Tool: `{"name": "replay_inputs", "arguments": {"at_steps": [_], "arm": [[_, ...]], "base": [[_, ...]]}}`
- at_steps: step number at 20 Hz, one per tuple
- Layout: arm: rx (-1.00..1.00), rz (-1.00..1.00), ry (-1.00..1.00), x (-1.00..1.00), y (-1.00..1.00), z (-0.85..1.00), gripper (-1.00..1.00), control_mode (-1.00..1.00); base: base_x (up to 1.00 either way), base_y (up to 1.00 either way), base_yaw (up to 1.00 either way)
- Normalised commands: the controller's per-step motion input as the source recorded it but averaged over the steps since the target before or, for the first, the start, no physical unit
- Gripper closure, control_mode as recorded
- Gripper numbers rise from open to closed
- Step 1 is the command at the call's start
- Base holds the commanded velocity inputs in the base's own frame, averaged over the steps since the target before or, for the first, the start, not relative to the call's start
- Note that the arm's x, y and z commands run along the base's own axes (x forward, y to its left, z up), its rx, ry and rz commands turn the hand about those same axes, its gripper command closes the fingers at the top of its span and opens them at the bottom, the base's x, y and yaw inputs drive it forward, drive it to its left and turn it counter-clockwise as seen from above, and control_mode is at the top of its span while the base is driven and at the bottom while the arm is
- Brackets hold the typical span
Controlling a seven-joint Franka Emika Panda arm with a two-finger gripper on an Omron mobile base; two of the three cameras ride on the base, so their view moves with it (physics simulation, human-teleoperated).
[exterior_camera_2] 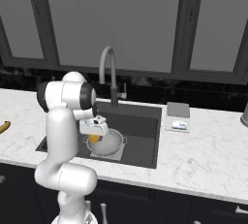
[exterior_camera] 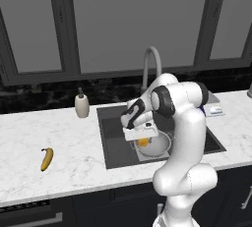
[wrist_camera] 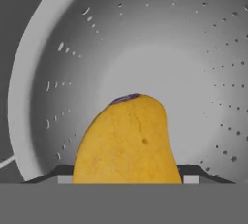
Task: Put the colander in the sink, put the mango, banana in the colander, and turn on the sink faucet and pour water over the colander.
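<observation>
The two-finger pincer point(exterior_camera: 141, 140) of the white arm hangs over the round silver-grey perforated metal colander point(exterior_camera: 160, 147), which sits in the dark grey rectangular recessed sink point(exterior_camera: 114, 132). The small oval orange-yellow mango point(wrist_camera: 128, 143) sits between the pincer's dark finger tips point(wrist_camera: 191, 172), which stand apart on either side of it and appear clamped on the fruit; in the base views it shows as an orange patch point(exterior_camera_2: 94, 139) directly under the hand, inside the bowl's rim. The tall grey gooseneck faucet point(exterior_camera: 150, 66) rises behind the pincer. The slim curved yellow banana point(exterior_camera: 47, 158) lies on the white marble counter point(exterior_camera: 59, 162), well apart to the pincer's left.
</observation>
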Motion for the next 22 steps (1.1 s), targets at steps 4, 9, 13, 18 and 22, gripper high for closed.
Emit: {"name": "replay_inputs", "arguments": {"at_steps": [4,9,13,18,22], "arm": [[-0.02,-0.03,0.05,0.11,-0.12,-0.37,1.00,-1.00],[-0.01,-0.03,0.04,0.16,-0.14,-0.24,1.00,-1.00],[0.00,-0.04,0.03,-0.03,-0.11,-0.11,1.00,-1.00],[0.00,-0.10,0.03,-0.35,-0.16,0.00,-1.00,-1.00],[0.00,-0.17,0.00,-0.45,-0.18,-0.01,-1.00,-1.00]], "base": [[0.00,0.00,0.00],[0.00,0.00,0.00],[0.00,0.00,0.00],[0.00,0.00,0.00],[0.00,0.00,0.00]]}}
